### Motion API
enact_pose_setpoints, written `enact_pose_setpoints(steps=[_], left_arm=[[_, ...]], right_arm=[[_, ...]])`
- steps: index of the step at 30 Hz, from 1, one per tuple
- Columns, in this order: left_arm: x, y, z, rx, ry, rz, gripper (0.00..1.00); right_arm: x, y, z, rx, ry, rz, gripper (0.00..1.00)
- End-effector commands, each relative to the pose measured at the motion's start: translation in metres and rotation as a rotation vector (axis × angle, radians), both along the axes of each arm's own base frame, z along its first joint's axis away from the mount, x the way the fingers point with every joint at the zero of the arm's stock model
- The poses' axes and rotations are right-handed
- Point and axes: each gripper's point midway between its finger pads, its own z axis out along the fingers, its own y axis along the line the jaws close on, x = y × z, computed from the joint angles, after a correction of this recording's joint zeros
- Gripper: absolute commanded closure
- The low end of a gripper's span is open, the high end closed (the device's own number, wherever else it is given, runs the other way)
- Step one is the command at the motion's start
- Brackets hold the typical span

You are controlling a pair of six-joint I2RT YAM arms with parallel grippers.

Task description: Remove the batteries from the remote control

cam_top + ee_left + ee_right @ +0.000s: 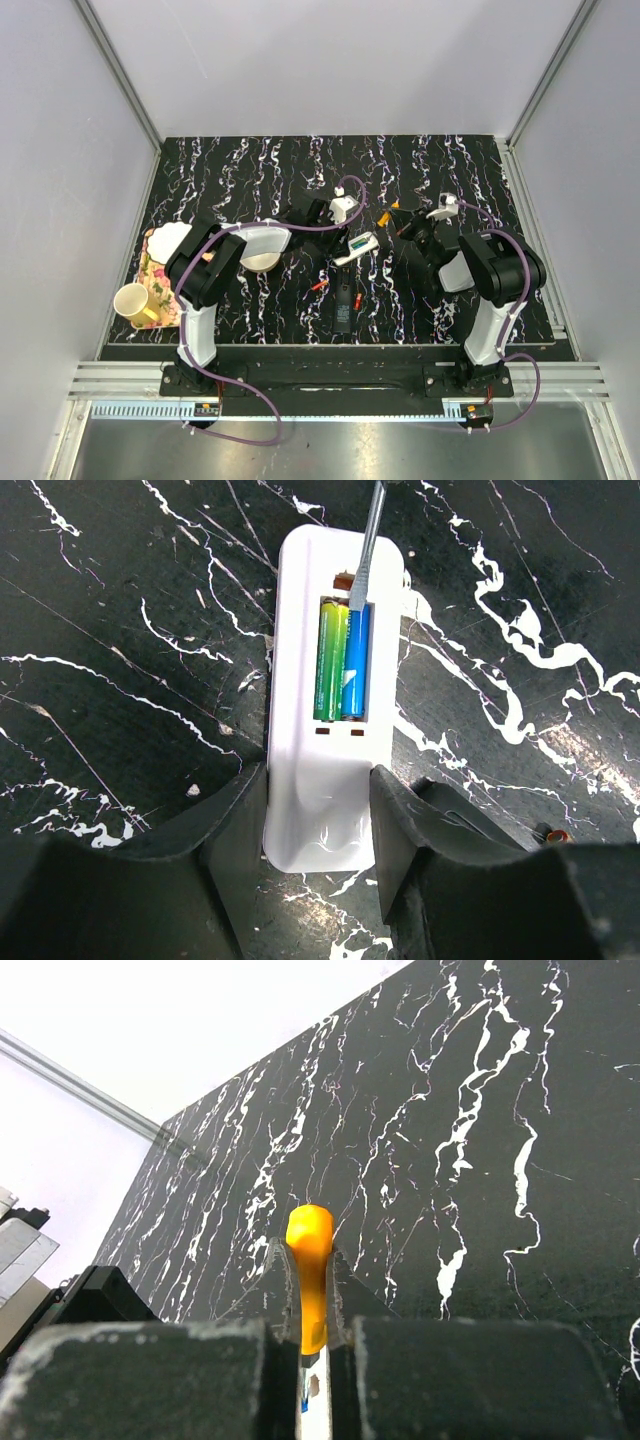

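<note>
Two arms meet mid-table point(200, 180), over the black marbled top.

Left gripper point(318, 805): fingers pressed against both long sides of the remote control point(330, 770) at its near end. The handset lies flat, slot face up, cover off.

Right gripper point(310, 1282): pinched on the orange handle of the screwdriver point(308, 1245). In the left wrist view its metal shaft comes down to the far end of the slot.

Both cells are seated side by side, green battery point(329, 660) to the left, blue battery point(356, 665) to the right, with the shaft tip at the blue one's far end.

Risks, as I judge them:
- Tip skids off the rounded cell end and scores the plastic.
- Only the near end is clamped, so prying force may tilt or slide the handset.
- A freed cell may spring out and roll away.

Not resolved:
- Whether the tip is under the cell or merely against it.
- The right wrist view cuts off the shaft below the handle.
- The top view is too small to show either cell.
</note>
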Motion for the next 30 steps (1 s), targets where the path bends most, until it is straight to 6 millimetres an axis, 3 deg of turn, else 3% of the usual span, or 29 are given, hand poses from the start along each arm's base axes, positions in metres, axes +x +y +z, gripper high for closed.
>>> enact_pose_setpoints(steps=[1,11,19,30], left_arm=[[0.007,-0.002,-0.026,0.051,-0.013,0.017,1.00],[0.007,-0.002,-0.026,0.057,-0.016,0.017,1.00],[0.007,-0.001,-0.027,0.063,-0.014,0.018,1.00],[0.006,0.001,-0.033,0.075,-0.004,0.023,1.00]], right_arm=[[-0.003,0.019,0.032,0.028,-0.139,0.106,1.00],[-0.001,0.034,0.050,0.032,-0.197,0.195,1.00],[0.002,0.032,0.067,0.015,-0.250,0.179,1.00],[-0.005,0.051,0.082,0.059,-0.272,0.304,1.00]])
